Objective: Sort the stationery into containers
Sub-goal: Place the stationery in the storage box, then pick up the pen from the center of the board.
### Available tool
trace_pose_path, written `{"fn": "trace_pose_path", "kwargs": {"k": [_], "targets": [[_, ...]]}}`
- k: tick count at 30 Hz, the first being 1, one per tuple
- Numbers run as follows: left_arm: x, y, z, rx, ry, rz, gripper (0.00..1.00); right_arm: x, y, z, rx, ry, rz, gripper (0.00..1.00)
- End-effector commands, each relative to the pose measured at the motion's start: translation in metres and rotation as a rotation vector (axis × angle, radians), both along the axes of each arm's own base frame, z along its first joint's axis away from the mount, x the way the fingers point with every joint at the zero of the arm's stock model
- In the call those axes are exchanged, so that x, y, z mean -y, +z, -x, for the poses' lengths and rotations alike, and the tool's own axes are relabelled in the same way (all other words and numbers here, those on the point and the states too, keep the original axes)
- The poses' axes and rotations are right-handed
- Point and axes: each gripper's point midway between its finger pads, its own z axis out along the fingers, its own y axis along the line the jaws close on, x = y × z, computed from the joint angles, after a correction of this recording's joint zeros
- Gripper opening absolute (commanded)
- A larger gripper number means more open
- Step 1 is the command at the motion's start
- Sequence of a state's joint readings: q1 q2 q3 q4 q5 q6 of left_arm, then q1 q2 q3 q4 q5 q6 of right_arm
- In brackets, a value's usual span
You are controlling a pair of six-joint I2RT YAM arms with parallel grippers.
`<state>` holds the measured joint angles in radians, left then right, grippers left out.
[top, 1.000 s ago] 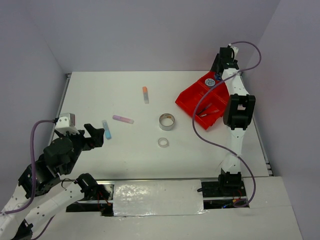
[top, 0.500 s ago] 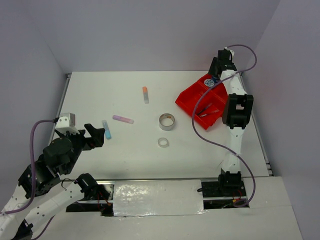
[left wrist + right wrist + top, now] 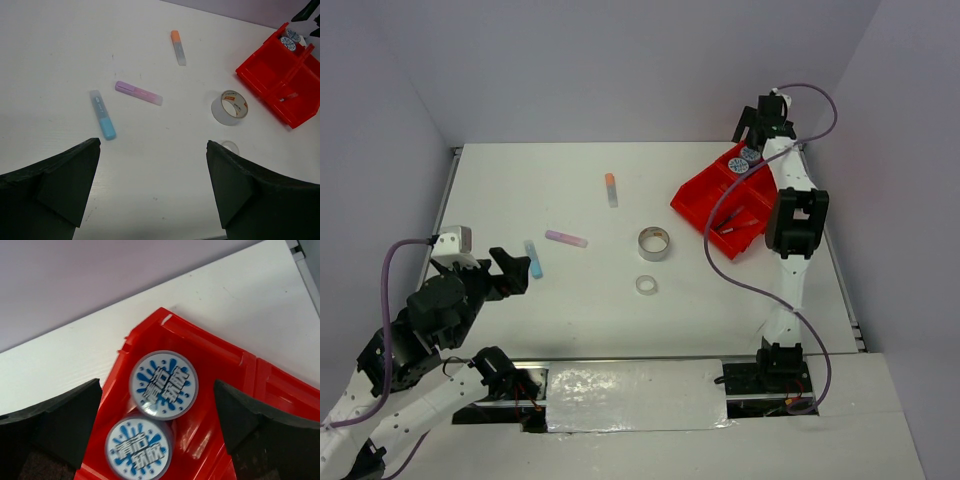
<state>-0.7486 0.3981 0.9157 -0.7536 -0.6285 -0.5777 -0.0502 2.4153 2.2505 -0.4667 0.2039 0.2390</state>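
The red divided tray sits at the far right. Two round tubs with blue-white lids lie in its far corner compartment; they also show in the top view. My right gripper is open and empty above them. Thin pens lie in a near compartment. On the table are the silvery tape roll, a clear tape ring, and orange, purple and blue tubes. My left gripper is open and empty, just left of the blue tube.
Grey walls enclose the table on three sides. The tray's raised rim lies below the right fingers. The right arm's cable loops over the table near the tray.
The right gripper has opened wider, leaving both tubs uncovered in the tray. The left arm has not moved.
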Motion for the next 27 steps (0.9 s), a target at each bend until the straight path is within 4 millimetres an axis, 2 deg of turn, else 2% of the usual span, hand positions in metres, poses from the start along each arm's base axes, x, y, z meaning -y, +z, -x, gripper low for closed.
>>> {"fn": "trace_pose_path", "kwargs": {"k": [1,3,4,7,8,9,10,11,12,13,16,18,20,21,23,27], "targets": [[0.003,0.006,-0.005,0.023,-0.002,0.005,0.99,-0.021,0.109,0.006,0.197,0.04,-0.06,1.0],[0.001,0.006,-0.005,0.022,0.014,0.009,0.99,-0.048,0.128,0.011,0.245,0.101,-0.1,1.0],[-0.003,0.005,-0.005,0.016,0.039,0.002,0.99,-0.087,0.136,0.025,0.25,0.176,-0.121,1.0],[-0.023,0.002,-0.009,-0.006,0.169,-0.003,0.99,-0.163,0.149,0.048,0.275,0.371,-0.131,1.0],[-0.029,-0.001,-0.007,-0.025,0.204,-0.002,0.99,-0.209,0.148,0.059,0.264,0.448,-0.096,1.0],[-0.033,-0.003,-0.009,-0.037,0.234,-0.012,0.99,-0.229,0.139,0.068,0.228,0.485,-0.077,1.0],[-0.034,-0.004,-0.009,-0.042,0.245,-0.018,0.99,-0.253,0.135,0.068,0.215,0.524,-0.06,1.0],[-0.032,-0.004,-0.01,-0.04,0.236,-0.024,0.99,-0.292,0.126,0.079,0.185,0.581,-0.053,1.0],[-0.03,-0.005,-0.012,-0.044,0.227,-0.03,0.99,-0.307,0.11,0.078,0.135,0.581,-0.036,1.0],[-0.026,-0.007,-0.013,-0.049,0.205,-0.031,0.99,-0.333,0.099,0.085,0.109,0.598,-0.048,1.0],[-0.021,-0.007,-0.016,-0.052,0.187,-0.045,0.99,-0.369,0.06,0.089,0.033,0.622,-0.053,0.98],[-0.018,-0.008,-0.017,-0.054,0.168,-0.047,0.99,-0.397,0.037,0.1,-0.003,0.665,-0.087,0.96],[-0.015,-0.006,-0.017,-0.048,0.15,-0.044,0.99,-0.413,0.025,0.104,-0.01,0.677,-0.124,0.92],[-0.015,-0.006,-0.017,-0.044,0.148,-0.04,0.99,-0.416,0.01,0.106,-0.035,0.679,-0.135,0.88],[-0.013,-0.004,-0.016,-0.036,0.132,-0.035,0.99,-0.421,-0.012,0.105,-0.066,0.681,-0.142,0.85],[-0.01,-0.005,-0.017,-0.038,0.115,-0.04,0.99,-0.425,-0.038,0.104,-0.113,0.687,-0.12,0.82]]}}
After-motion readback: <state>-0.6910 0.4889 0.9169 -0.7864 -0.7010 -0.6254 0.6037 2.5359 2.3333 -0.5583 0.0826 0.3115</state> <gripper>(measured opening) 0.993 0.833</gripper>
